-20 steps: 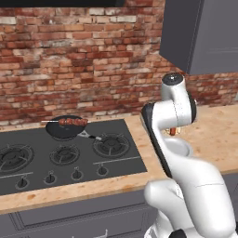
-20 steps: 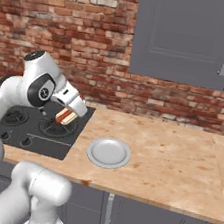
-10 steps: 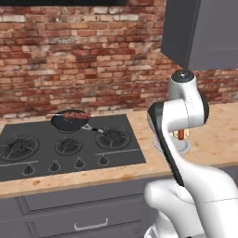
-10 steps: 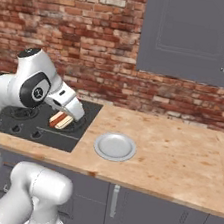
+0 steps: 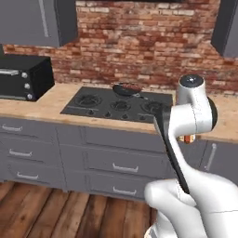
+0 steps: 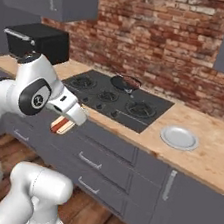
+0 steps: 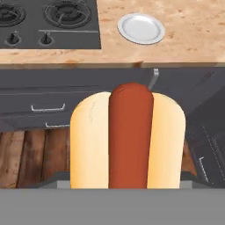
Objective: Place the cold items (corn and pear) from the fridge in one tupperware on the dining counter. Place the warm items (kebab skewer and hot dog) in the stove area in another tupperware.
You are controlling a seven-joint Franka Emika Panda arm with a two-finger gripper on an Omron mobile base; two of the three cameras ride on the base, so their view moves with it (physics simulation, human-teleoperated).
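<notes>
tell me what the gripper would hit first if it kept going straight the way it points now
The gripper, shut on the hot dog, points down past the counter edge. Straight on it would probably meet the grey cabinet drawers or the wood floor below them; depth is unclear.

My held hot dog [image 7: 127, 136] in close view, above grey drawers [image 7: 48, 94]; beyond, wooden counter [image 7: 193, 39], white plate [image 7: 141, 28], black stovetop [image 7: 48, 22].
</notes>
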